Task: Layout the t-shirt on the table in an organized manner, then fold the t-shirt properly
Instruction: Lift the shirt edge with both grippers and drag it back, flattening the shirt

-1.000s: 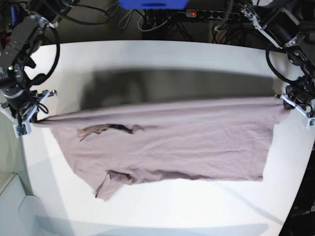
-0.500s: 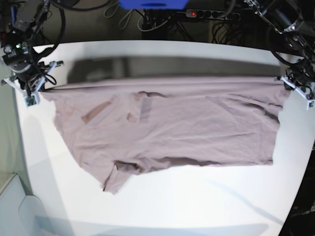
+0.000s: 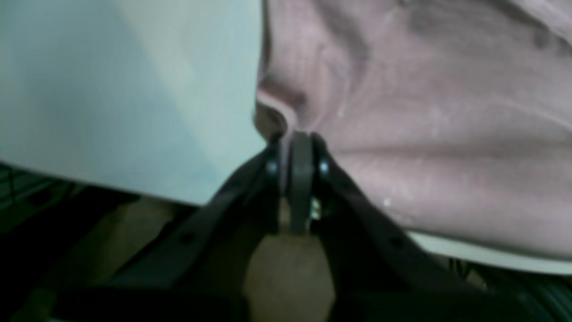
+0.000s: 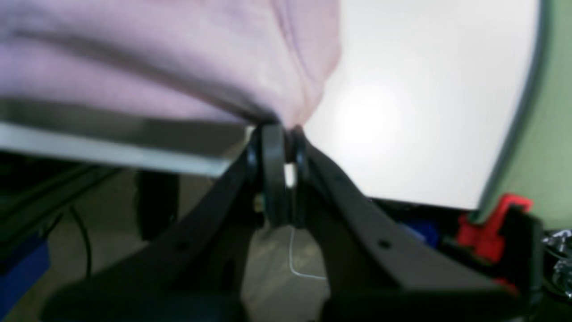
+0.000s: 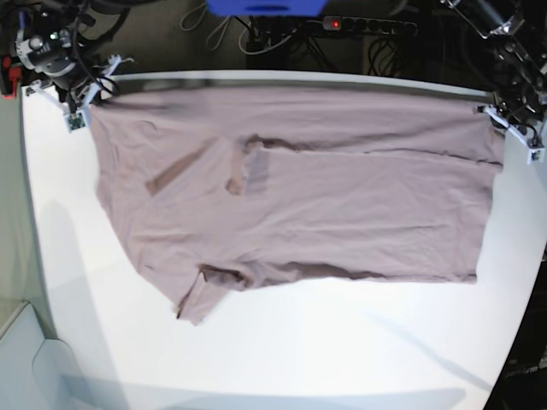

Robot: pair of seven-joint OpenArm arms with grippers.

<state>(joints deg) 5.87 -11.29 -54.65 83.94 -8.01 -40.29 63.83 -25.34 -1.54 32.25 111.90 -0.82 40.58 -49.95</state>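
We see the shirt (image 5: 342, 205) spread wide across the white surface (image 5: 342, 342), its far edge stretched between our two arms along the back of the surface. Our right gripper (image 5: 81, 98) sits at the far corner on the base view's left, and its fingers (image 4: 272, 152) are pressed together on a pinch of the mauve cloth, which bunches into folds just above them. Our left gripper (image 5: 504, 128) is at the opposite far corner, on that view's right; its fingers (image 3: 301, 156) are likewise clamped on the shirt's edge, with the fabric curling round their tips. Between the two grips the cloth lies mostly flat, with light wrinkles. A short sleeve (image 5: 201, 295) pokes out toward the near side, its hem turned under. Near the shirt's upper middle we can see the collar (image 5: 248, 171) folded into the cloth. A power strip (image 5: 367, 26) lies beyond the surface's far edge.
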